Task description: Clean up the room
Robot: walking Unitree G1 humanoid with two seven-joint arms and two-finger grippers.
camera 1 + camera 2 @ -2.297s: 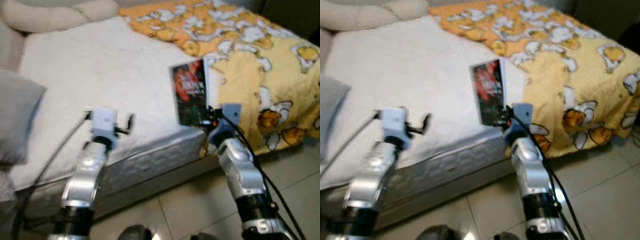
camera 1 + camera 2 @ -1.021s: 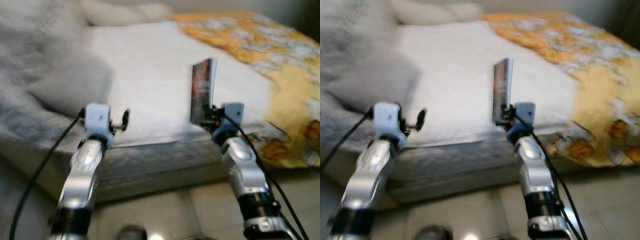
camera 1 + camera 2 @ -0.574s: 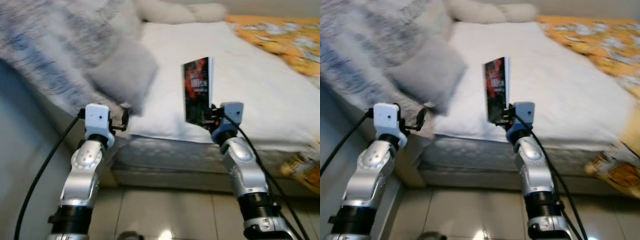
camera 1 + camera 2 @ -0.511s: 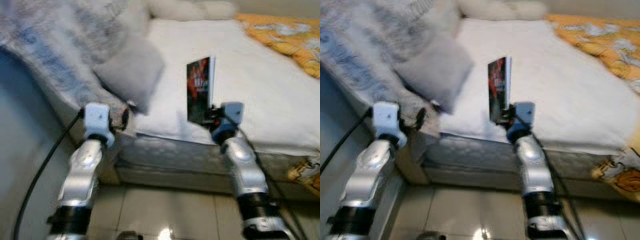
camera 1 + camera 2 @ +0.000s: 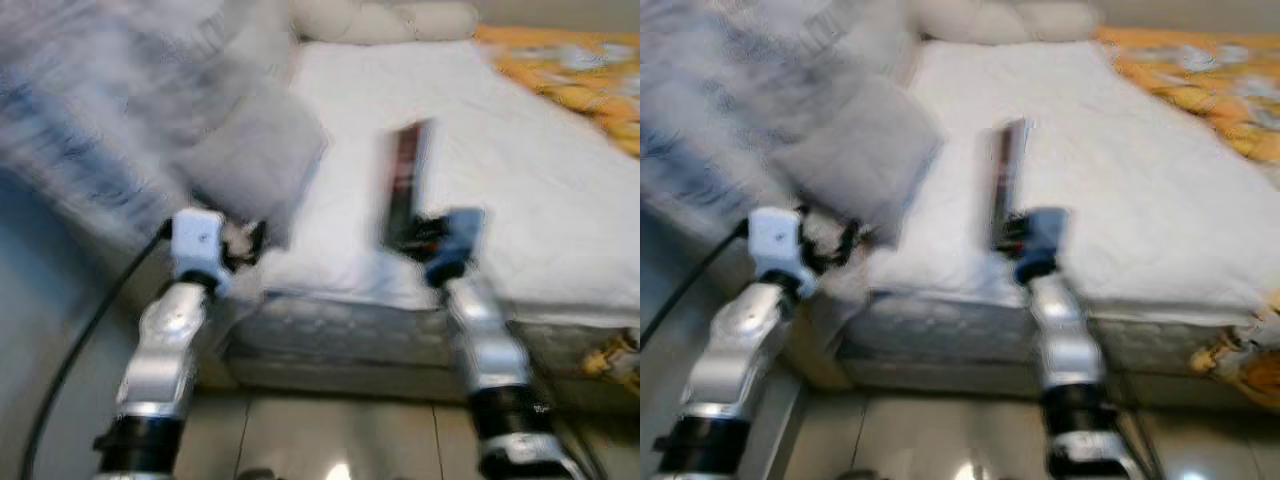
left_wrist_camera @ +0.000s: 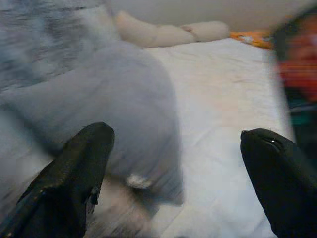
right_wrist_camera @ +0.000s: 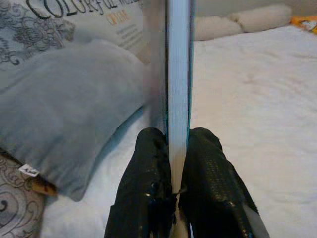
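The book (image 7: pixel 177 69) stands upright, pinched at its bottom edge by the right gripper (image 7: pixel 173 163), both black fingers (image 7: pixel 148 193) pressed flat against its covers, so it's clamped tight. In the head views the book (image 5: pixel 405 180) sits up in the air over the near edge of the bed (image 5: pixel 520 180), edge-on and blurry, with the right arm below it at about 6 o'clock. From the book, the grey pillow (image 5: pixel 250 165) lies at roughly 9 o'clock on the white sheet, and past that, around 10 o'clock, there's a grey patterned blanket (image 5: pixel 710 90) with lettering on it. Cream bolster pillows (image 5: pixel 385 18) lie at the far end of the bed at 12 o'clock, and an orange-yellow quilt (image 5: pixel 1200 70) is off at 2 o'clock. The left gripper (image 6: pixel 173 163) hovers near the pillow's corner, fingers spread wide apart, nothing between them. Tiled floor (image 5: pixel 330 440) runs beneath the bed frame.
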